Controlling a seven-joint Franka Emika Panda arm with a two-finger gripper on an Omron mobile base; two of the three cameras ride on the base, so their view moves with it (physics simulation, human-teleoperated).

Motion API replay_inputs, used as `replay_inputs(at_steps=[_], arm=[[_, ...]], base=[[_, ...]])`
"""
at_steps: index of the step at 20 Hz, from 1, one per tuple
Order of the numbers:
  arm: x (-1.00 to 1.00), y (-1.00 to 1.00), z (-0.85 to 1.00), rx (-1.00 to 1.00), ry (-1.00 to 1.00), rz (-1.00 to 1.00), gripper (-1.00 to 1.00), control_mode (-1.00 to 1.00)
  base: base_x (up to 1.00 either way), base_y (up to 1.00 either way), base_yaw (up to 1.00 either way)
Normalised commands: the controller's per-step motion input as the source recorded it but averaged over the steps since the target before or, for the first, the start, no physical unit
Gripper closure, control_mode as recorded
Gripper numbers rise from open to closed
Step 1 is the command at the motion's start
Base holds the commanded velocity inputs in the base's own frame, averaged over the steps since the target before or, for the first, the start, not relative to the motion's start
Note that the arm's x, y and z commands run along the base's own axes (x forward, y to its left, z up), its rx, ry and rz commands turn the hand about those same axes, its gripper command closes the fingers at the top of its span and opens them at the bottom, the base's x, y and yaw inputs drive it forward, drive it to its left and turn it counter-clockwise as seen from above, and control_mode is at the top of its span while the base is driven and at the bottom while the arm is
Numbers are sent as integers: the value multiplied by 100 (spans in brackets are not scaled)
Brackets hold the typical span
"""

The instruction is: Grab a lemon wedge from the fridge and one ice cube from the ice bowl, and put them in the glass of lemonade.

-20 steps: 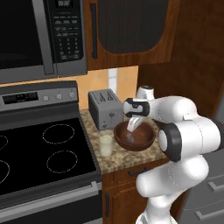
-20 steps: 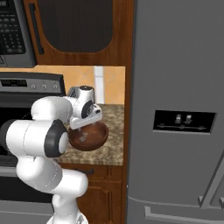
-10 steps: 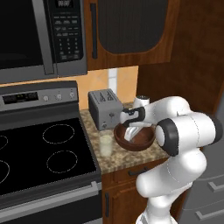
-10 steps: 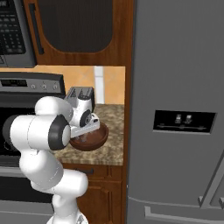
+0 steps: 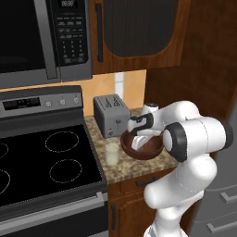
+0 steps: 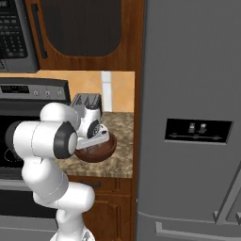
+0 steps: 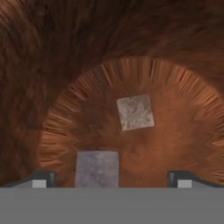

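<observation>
Fingers (image 7: 111,179) spread wide inside the ice bowl (image 5: 149,152), two ice cubes (image 7: 135,112) below; no legible writing.

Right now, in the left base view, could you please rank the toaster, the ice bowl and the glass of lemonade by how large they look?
1. toaster, largest
2. ice bowl, partly covered by the arm, so close to the toaster
3. glass of lemonade, clearly smallest

Tool (image 7: 111,179) sat low inside the ice bowl (image 5: 150,150), tips spread wide, walls curving up on every side. Two ice cubes (image 7: 135,113) lay on the bowl floor, one between the tips, bare floor around it. Toaster (image 5: 111,115) crowded just behind the bowl, glass of lemonade (image 5: 112,153) close beside, fridge (image 6: 193,117) walling the table's (image 5: 134,169) end.
</observation>
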Motion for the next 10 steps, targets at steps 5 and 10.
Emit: replay_inputs(at_steps=[5, 10], arm=[[0, -7, -9, 0, 0, -2, -100, -100], [0, 0, -12, 0, 0, 0, -100, -100]], base=[[0, 0, 0], [0, 0, 0]])
